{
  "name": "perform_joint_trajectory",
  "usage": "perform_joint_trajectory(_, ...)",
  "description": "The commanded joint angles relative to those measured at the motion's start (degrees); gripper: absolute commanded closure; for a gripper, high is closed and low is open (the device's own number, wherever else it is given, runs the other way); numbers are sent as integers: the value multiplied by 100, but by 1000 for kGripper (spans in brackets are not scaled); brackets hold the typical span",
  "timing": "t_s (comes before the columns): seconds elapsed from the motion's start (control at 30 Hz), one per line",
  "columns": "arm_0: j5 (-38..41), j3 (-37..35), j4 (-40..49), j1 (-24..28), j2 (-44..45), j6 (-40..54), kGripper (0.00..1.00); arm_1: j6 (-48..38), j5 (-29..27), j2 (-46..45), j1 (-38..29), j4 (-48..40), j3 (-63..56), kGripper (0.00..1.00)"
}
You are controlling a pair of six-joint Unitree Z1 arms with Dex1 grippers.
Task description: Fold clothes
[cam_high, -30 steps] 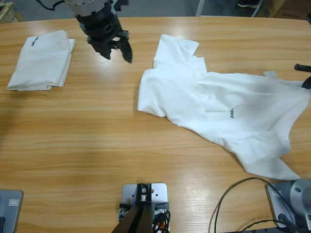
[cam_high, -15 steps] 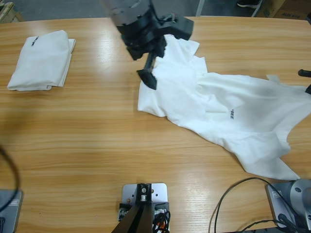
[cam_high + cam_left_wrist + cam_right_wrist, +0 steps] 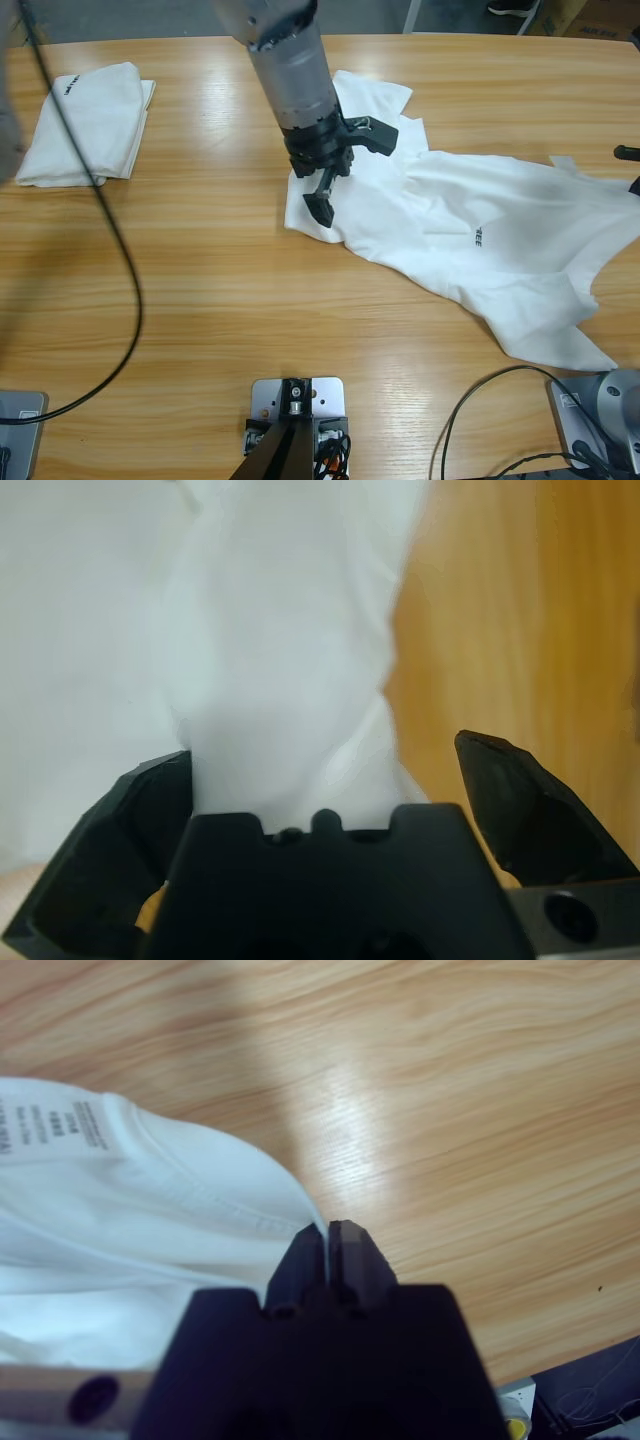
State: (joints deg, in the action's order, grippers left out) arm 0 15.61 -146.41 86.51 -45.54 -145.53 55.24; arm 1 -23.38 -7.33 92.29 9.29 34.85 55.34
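A crumpled white T-shirt (image 3: 500, 230) with a small black mark lies across the table's right half. My left gripper (image 3: 350, 172) comes down from the top onto the shirt's left edge. Its jaws stand open on either side of a ridge of white cloth (image 3: 290, 680). At the table's right edge my right gripper (image 3: 628, 160) is shut on the shirt's neck hem (image 3: 230, 1205), next to the printed label. A second white T-shirt (image 3: 85, 120) lies folded at the far left.
A black cable (image 3: 125, 260) hangs in a loop over the table's left half. Another cable (image 3: 465, 410) curls at the front right. Bare wood (image 3: 230, 310) stretches along the front and between the two shirts.
The left arm has swung from the upper left, near the folded shirt, rightward and down onto the crumpled shirt's left edge. The right gripper and the shirt have barely moved.
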Motion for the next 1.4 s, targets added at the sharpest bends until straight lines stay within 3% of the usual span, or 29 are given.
perform_joint_trajectory(0.03, 775, 3022, 832, -34, 1320, 981, 0, 62, 76, 299, 65, -136, 100, 1000)
perform_joint_trajectory(0.13, 787, 3723, 824, 19, 1292, 1104, 0, 62, 51, 343, 66, -136, 193, 1000)
perform_joint_trajectory(0.23, 785, 3716, 820, 205, 1364, 1064, 0, 62, 51, 336, 82, -136, 193, 1000)
perform_joint_trajectory(0.27, 757, 3521, 806, 242, 1474, 1022, 0, 60, 60, 283, 84, -136, 161, 1000)
perform_joint_trajectory(0.37, 583, 1899, 797, 107, 1622, 983, 0, 47, 74, 216, 82, -156, 22, 1000)
perform_joint_trajectory(0.47, -43, 403, 789, -81, 982, 268, 0, 16, 71, 190, 82, -166, -15, 1000)
perform_joint_trajectory(0.67, -668, -895, 797, -255, -359, -1441, 0, 16, 57, 128, 82, -136, -16, 1000)
perform_joint_trajectory(0.9, -698, -1912, 794, -420, -1190, -1599, 0, 18, 83, 193, 84, -180, -41, 1000)
perform_joint_trajectory(1.03, -621, -1234, 868, -429, -686, -1436, 0, 18, 85, 255, 82, -207, 5, 1000)
perform_joint_trajectory(1.3, -290, 2169, 859, -429, 889, -609, 0, 5, 123, 529, 86, -404, 87, 1000)
perform_joint_trajectory(1.4, -336, 2357, 801, -429, 963, -620, 0, 0, 145, 480, 86, -400, 93, 1000)
